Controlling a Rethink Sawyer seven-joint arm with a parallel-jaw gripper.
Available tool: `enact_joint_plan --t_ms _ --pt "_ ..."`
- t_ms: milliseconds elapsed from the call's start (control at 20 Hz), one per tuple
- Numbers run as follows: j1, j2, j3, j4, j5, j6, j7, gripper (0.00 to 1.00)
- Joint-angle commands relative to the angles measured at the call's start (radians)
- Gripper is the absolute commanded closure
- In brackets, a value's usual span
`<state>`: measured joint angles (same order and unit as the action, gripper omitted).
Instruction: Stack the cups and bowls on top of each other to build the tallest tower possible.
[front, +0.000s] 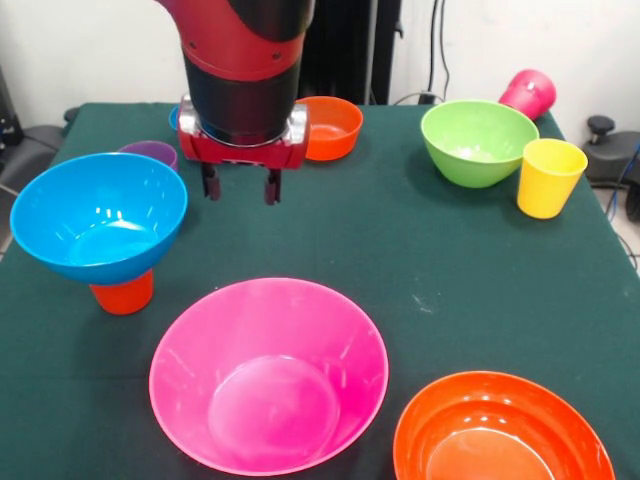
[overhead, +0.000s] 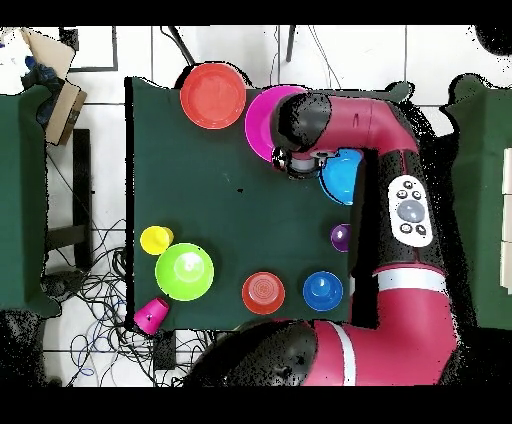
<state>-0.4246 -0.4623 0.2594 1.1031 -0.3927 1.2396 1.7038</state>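
My gripper (front: 241, 186) hangs open and empty above the table, right of a medium blue bowl (front: 100, 215) that sits on an upturned orange cup (front: 122, 294). A purple cup (front: 150, 153) stands just behind that bowl. In front lie the very large pink bowl (front: 268, 375) and the large orange bowl (front: 500, 432). At the back are a small orange bowl (front: 332, 127), a lime green bowl (front: 478, 141), a yellow cup (front: 550, 177) and a magenta cup (front: 528, 93) on its side. From overhead, the gripper (overhead: 292, 166) is between the pink bowl (overhead: 258, 115) and blue bowl (overhead: 343, 178).
A small blue bowl (overhead: 323, 290) stands near the small orange bowl (overhead: 263, 292); in the front view the arm hides most of it. The green tablecloth (front: 400, 260) runs to the table edges. Cables and boxes lie on the floor (overhead: 90, 290) beside the table.
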Motion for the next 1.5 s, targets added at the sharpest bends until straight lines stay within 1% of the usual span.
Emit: enact_joint_plan --t_ms 50,350,600,750,850,950,1000,1200,1450,1500 --pt "0.046 0.076 -0.003 -0.05 -0.105 0.0 -0.083 0.0" --pt "0.063 0.097 -0.01 -0.076 -0.11 0.012 -0.104 0.0" --pt "0.078 0.102 -0.02 -0.071 -0.104 0.0 -0.095 0.0" --pt "0.089 0.105 -0.019 -0.067 -0.096 0.01 -0.101 0.0" --pt "0.088 0.109 -0.001 -0.069 -0.088 0.023 -0.146 0.0" --pt "0.075 0.121 0.028 -0.085 -0.089 0.019 -0.227 0.0" --pt "0.067 0.14 0.049 -0.117 -0.094 0.031 -0.288 0.0" --pt "0.047 0.169 0.115 -0.147 -0.109 0.017 -0.464 0.0" --pt "0.037 0.191 0.141 -0.17 -0.118 0.005 -0.555 0.0" --pt "0.038 0.201 0.152 -0.184 -0.121 0.006 -0.591 0.0"
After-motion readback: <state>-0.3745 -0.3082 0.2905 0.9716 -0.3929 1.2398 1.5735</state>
